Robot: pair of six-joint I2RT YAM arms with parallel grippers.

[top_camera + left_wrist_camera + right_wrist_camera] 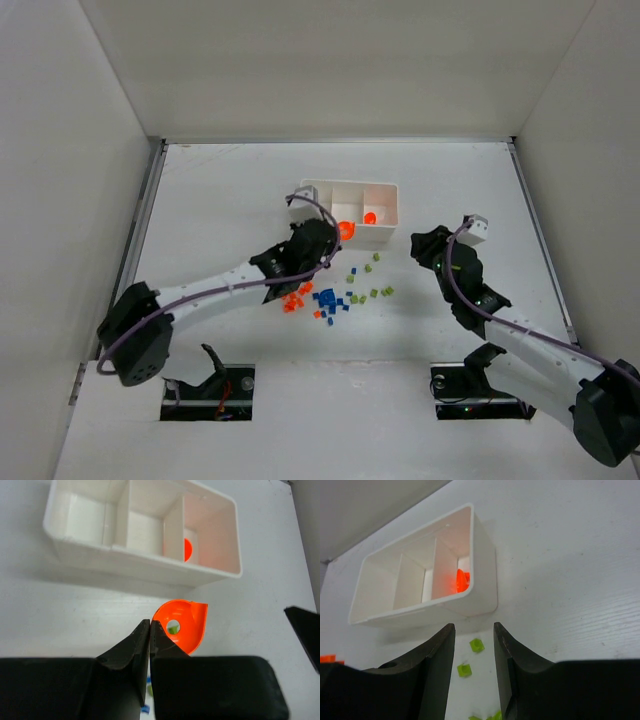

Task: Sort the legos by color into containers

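The left gripper point(150, 624), jaws shut (whether they nip its edge I cannot tell), has the orange piece point(182, 625) just right of its tips, short of the tray's point(150, 562) right compartment ahead, while the right gripper point(473, 627) hangs open and empty to the right of the green legos point(477, 645).

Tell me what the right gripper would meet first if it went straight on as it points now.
The right gripper would likely meet the yellow-green legos on the table ahead of its open jaws, if it runs low; otherwise the end wall of the white tray. Height is unclear.
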